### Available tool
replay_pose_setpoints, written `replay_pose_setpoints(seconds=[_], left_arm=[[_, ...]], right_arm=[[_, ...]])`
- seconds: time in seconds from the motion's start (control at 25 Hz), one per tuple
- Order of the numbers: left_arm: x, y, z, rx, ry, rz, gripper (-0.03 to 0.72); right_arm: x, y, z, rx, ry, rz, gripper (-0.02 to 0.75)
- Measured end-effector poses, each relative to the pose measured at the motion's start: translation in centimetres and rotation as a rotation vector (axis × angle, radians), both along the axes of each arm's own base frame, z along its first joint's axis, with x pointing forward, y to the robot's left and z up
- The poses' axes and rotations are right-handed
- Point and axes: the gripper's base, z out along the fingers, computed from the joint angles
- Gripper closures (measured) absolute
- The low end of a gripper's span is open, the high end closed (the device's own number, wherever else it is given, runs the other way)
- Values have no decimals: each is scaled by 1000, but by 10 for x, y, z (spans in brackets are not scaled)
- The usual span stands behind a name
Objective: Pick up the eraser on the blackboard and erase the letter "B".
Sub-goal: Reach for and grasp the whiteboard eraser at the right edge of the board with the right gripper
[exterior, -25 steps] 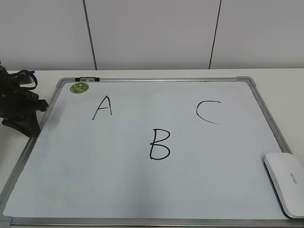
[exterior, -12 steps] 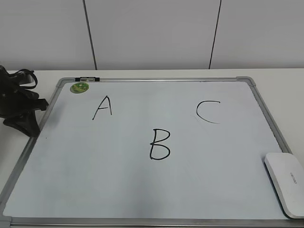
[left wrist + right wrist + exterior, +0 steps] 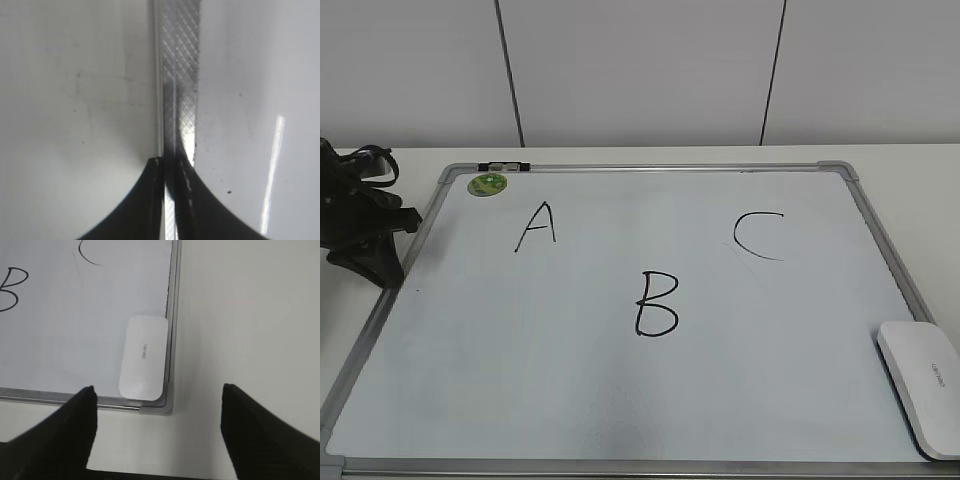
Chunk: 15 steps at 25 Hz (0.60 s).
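The blackboard (image 3: pixel 760 330) is a white board in a silver frame, lying flat on the table. The black letter "B" (image 3: pixel 656 304) is at its middle, between a black "A" (image 3: pixel 536 227) and a "C" (image 3: pixel 758 236). The white eraser (image 3: pixel 923 385) lies on the board's near right corner. It also shows in the right wrist view (image 3: pixel 144 357), with part of the "B" (image 3: pixel 11 289). My right gripper (image 3: pixel 157 388) is open and empty, above the table just short of that corner. My left gripper (image 3: pixel 386 272) is shut over the board's left frame (image 3: pixel 179 75).
A round green sticker (image 3: pixel 487 184) and a small black-and-silver clip (image 3: pixel 503 166) sit at the board's far left corner. White table (image 3: pixel 245 315) surrounds the board, with a white panelled wall behind.
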Motion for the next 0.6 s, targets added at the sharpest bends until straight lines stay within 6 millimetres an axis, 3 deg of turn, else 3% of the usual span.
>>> replay_pose_setpoints(seconds=[0.24, 0.6], left_arm=[[0, 0, 0, 0, 0, 0, 676], [0, 0, 0, -1, 7, -1, 676]], right_arm=[[26, 5, -6, 76, 99, 11, 147], [69, 10, -32, 149, 368, 39, 147]])
